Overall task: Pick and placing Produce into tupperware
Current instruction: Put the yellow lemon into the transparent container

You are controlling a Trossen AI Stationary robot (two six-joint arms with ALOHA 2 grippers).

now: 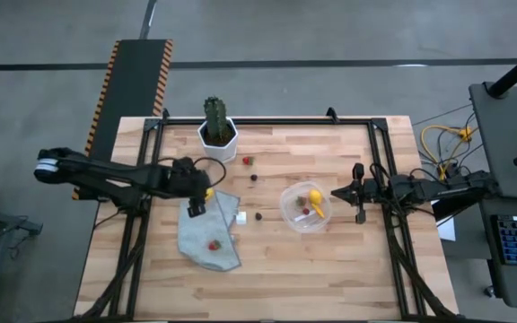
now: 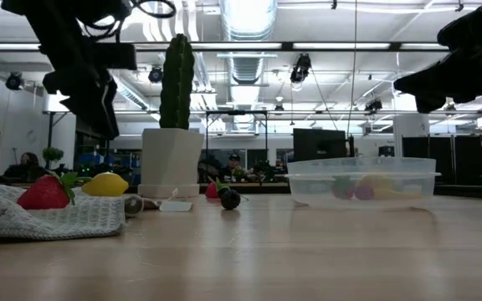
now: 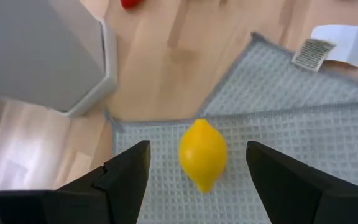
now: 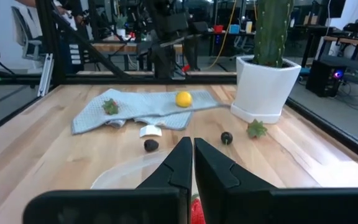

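Left tool [image 3: 197, 180]: fingers spread wide, hanging right over a lemon [image 3: 202, 154], gripping nothing.
Right tool [image 4: 193, 165]: clenched tight and empty, parked just beside the tub [image 1: 305, 206], on its right in the high view.
Lemons: two. One lies on the grey cloth [image 1: 209, 230] at its edge nearest the pot; the other lemon [image 1: 315, 196] sits in the tub.
Tub: one, clear and round, on the table [image 1: 330, 269] right of centre, with a reddish piece beside that lemon.
Strawberries: two in plain sight. One strawberry [image 1: 213, 244] rests on the cloth; another strawberry [image 1: 247, 161] lies on the table near the pot [image 1: 218, 139].
Dark berries: two on bare wood, one berry [image 1: 254, 177] near the pot and another berry [image 1: 258, 215] between cloth and tub.
White piece: one [image 1: 240, 216], at the cloth's edge.
Cactus: one [image 1: 214, 112], upright in the white pot.
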